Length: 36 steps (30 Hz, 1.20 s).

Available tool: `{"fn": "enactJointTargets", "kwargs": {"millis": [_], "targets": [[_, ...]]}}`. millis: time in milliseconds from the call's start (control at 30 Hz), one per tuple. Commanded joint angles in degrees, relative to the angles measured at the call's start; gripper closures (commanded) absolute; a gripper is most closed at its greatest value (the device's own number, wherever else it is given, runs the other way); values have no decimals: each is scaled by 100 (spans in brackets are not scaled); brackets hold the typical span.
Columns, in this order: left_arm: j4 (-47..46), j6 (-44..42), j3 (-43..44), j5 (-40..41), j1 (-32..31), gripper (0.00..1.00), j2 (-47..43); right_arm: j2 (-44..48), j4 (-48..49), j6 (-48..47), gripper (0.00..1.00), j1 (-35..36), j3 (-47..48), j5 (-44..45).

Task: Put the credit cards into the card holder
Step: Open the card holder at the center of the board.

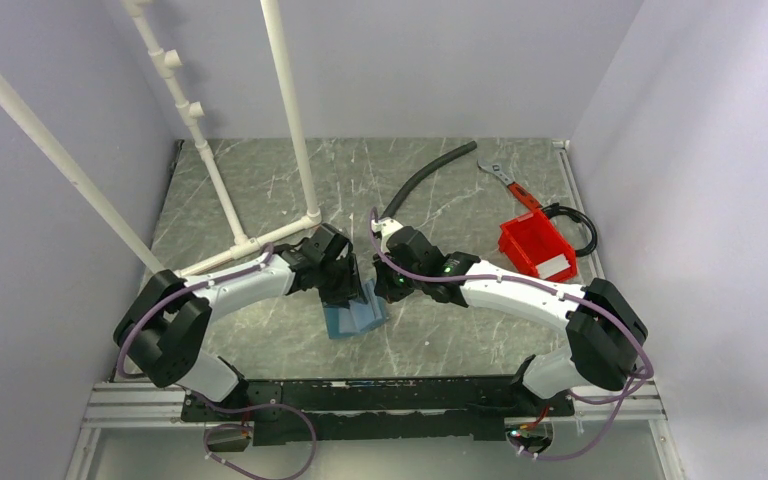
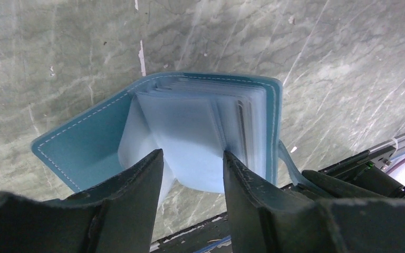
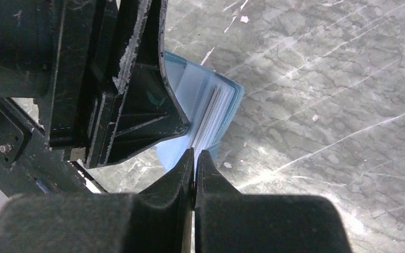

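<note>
- The card holder (image 1: 356, 319) lies open on the desk (image 1: 460, 340), near the middle and towards the near edge, right between the two arms.
- It is a blue wallet with white stitching along the edge. A stack of clear plastic sleeves (image 2: 190, 126) fans up out of its fold.
- A thin dark edge shows among the sleeves on one side. Whether it is one of the credit cards cannot be told.
- The left pincer (image 2: 192, 166) is released. Its fingers (image 2: 142, 179) are spread apart, with the tips over the top sleeve.
- The right pincer (image 3: 194, 158) is clenched, with only a hairline gap between its fingers. The tips are at the free edge of the sleeves; whether a sleeve or anything else thin is nipped there cannot be told.
- A red bin (image 1: 537, 248) stands well apart at the far right, with a pale patch on its front wall. What it holds cannot be made out.
- A wrench (image 1: 505, 178) and a dark hose (image 1: 430, 175) lie beyond it.
</note>
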State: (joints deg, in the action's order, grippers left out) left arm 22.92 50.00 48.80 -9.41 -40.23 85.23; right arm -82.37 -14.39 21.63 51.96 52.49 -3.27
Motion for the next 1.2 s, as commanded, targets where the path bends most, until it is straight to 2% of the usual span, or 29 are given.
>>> {"fn": "enactJointTargets", "kwargs": {"millis": [0, 200, 400, 500, 633, 867, 1000, 1167], "targets": [[-155, -65, 0, 113, -43, 48, 126, 265, 185, 56, 100, 50, 262, -47], [22, -48, -164, 283, -42, 48, 160, 359, 128, 48, 100, 59, 283, 4], [-82, 121, -770, 320, -46, 49, 18, 453, -133, -75, 100, 59, 385, 204], [-164, 220, -1055, 287, -47, 50, -194, 477, -122, -73, 100, 59, 359, 126], [-210, 192, -1267, 220, -42, 43, -875, 544, -18, -12, 100, 59, 371, -52], [260, 21, -764, 150, -43, 29, -1869, 458, -64, -71, 100, 59, 436, 19], [320, -76, -409, 14, -46, 25, -1701, 437, -5, -50, 100, 59, 447, -46], [241, -77, -309, 2, -44, 27, -1350, 404, 9, -31, 100, 68, 473, -104]]}}
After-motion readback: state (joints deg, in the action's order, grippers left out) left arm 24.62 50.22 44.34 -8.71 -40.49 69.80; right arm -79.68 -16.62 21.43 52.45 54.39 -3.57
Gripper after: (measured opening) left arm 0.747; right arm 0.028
